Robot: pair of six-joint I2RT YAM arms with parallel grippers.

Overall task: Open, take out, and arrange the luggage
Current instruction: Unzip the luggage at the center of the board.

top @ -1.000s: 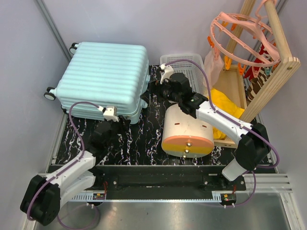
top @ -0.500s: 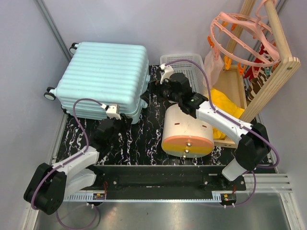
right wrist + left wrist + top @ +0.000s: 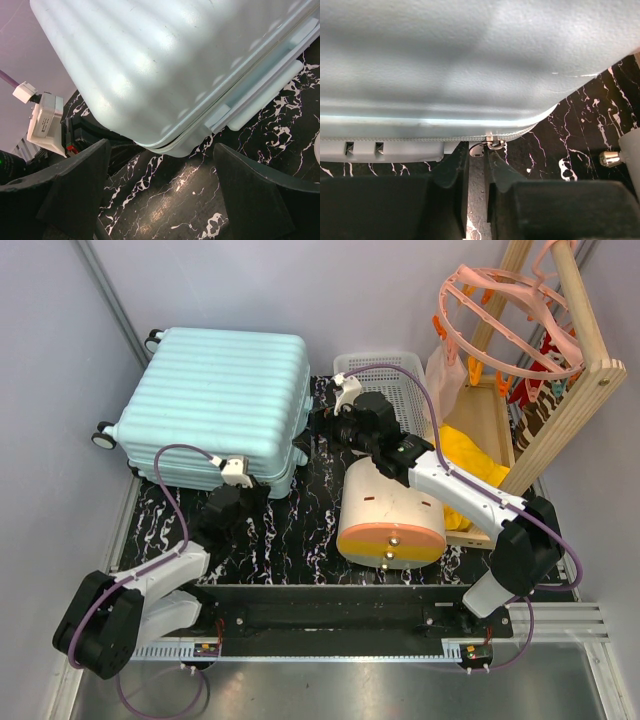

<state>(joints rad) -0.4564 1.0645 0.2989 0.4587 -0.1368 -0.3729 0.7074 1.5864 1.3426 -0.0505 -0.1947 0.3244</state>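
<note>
Left gripper (image 3: 476, 150) fingers stood nearly together at the luggage (image 3: 215, 400) zipper pull (image 3: 491, 145), grip undetermined; right gripper (image 3: 161, 150) gaped wide.

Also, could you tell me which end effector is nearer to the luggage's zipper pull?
Left. The left end effector has its fingertips right at the zipper pull, on the near edge of the luggage. The right end effector hangs open off its near right corner, farther away.

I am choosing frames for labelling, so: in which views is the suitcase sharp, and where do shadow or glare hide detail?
Top external: luggage evenly lit, sharp. Left wrist: shell close, soft, crossed by broad shadow; left gripper dark. Right wrist: mild highlights on ribs; right gripper dark, blurred.
</note>
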